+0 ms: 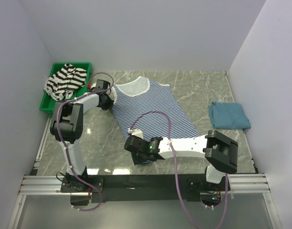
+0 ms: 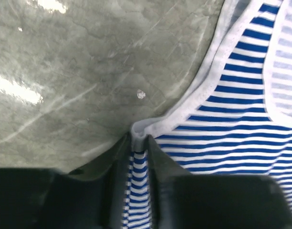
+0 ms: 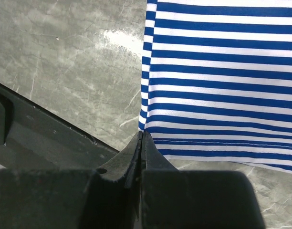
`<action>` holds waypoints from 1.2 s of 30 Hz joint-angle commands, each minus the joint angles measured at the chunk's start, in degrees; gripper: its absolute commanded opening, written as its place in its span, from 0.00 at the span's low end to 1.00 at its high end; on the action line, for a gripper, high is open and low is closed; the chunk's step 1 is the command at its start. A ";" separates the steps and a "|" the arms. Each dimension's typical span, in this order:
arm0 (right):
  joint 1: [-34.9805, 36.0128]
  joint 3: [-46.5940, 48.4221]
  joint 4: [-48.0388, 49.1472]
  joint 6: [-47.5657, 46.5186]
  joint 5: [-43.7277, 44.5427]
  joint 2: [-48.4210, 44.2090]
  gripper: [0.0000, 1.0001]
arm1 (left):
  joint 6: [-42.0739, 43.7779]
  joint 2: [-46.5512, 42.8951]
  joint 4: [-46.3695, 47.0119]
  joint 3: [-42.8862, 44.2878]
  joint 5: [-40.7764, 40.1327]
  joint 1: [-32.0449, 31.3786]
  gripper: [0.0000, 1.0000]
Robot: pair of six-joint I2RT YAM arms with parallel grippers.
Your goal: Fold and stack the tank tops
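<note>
The thin-striped top point(image 1: 153, 109) lies spread flat on the surface point(image 1: 100, 143), and everything else is best placed from it. Its long axis runs on a slant, with the neckline at the far-left end and the hem at the near-right end.

Both hands sit on the same long side of it, the side toward the left arm. The left hand point(image 1: 107, 98) is at the shoulder end, clamped on the white-bound edge by the armhole. In the left wrist view a ridge of striped cloth stands pinched between its fingers point(image 2: 119, 167). The right hand point(image 1: 138, 149) is at the hem end of that side, its fingers pressed together on the hem corner. In the right wrist view the cloth point(image 3: 222, 71) fans away ahead and to the right of the tip.

So the whole top lies to one side of the line between the two hands, out toward the right arm. I judge the coming move to be a straightening drag: keep the top spread flat and pull it to the left, both hands moving together so the side does not sag.

The teal top point(image 1: 228, 116) lies folded to the right of the hem end, apart from it. The black-and-white top point(image 1: 65, 80) is heaped in the green bin point(image 1: 46, 106), left of the shoulder end.
</note>
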 commanded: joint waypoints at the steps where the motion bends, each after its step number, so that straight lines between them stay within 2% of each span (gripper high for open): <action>1: 0.16 2.25 0.04 -0.58 -0.78 -2.10 0.00 | 0.89 1.20 -0.98 1.46 -2.77 -0.35 0.15; 3: 0.07 2.70 0.21 -0.58 -1.74 -1.75 0.00 | 1.06 0.67 -1.16 1.98 -4.35 -0.27 0.02; 4: 0.15 3.48 0.56 -0.40 -2.27 -1.66 0.00 | 1.15 0.50 -2.38 2.42 -5.40 -0.35 0.01; 9: 0.77 9.28 2.50 -0.14 -7.63 3.17 0.00 | 2.20 -0.64 -6.69 6.64 -11.54 0.70 0.01; 13: 1.03 17.26 3.99 -0.40 -13.68 8.09 0.00 | 3.69 -1.53 -8.89 8.48 -13.49 3.59 0.01; 18: 0.16 20.72 4.52 -0.32 -16.42 10.39 0.00 | 5.98 -3.10 -10.57 11.73 -14.55 4.83 0.01; 24: -3.88 12.47 8.91 1.35 -18.01 5.12 0.00 | 6.34 0.31 -13.02 18.67 -13.76 2.55 0.01; 28: -5.90 4.73 11.72 2.58 -17.39 0.72 0.00 | 5.55 3.57 -14.70 23.77 -14.29 -1.14 0.01; 36: -8.63 -6.96 15.51 5.13 -16.25 -5.78 0.00 | 4.49 9.19 -15.40 29.22 -14.20 -6.15 0.01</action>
